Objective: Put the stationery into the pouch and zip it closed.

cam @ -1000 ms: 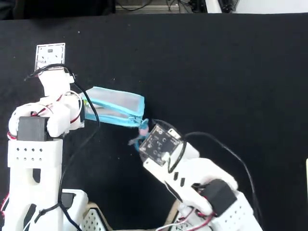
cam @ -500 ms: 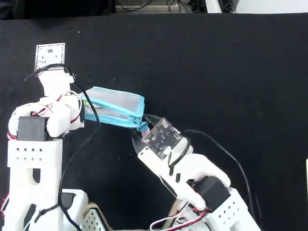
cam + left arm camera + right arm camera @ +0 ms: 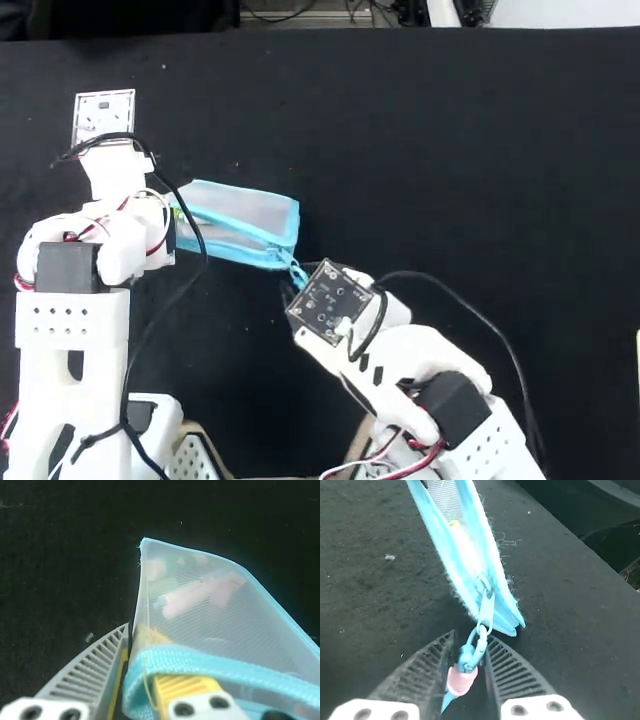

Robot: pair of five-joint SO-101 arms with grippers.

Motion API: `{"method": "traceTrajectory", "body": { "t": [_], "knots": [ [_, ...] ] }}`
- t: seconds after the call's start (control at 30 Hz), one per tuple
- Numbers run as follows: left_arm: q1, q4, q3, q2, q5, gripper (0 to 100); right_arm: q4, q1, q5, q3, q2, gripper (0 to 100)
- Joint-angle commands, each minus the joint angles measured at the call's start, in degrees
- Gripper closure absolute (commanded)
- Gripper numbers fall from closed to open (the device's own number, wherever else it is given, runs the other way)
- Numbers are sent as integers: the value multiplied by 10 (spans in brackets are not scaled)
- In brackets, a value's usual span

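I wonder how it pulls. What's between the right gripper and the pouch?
In the right wrist view, the zipper pull, with a clip and pink charm, runs from the pouch to the right gripper.

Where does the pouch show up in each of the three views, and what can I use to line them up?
High view: the pouch sits left of centre, slanted.
Left wrist view: its mesh side rises from the jaws of the left gripper.
Right wrist view: its zipper edge leads away from the zipper pull in the jaws of the right gripper.
Shared landmark: the turquoise trim.
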Motion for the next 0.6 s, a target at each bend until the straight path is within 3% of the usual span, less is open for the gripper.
{"method": "traceTrajectory", "body": {
  "t": [0.0, 0.17, 0.33, 0.57],
  "knots": [
    [-3, 0, -41, -2, -5, 970, 3, -4, 0, -38, -8, 944],
    [-2, 0, -41, -2, -5, 970, 3, -7, -2, -36, -22, 944],
    [-2, -2, -26, -3, -5, 970, -2, -6, -62, -10, -95, 921],
    [-2, -4, -27, -7, -6, 970, -47, -7, -40, 96, -200, 943]
  ]
}}
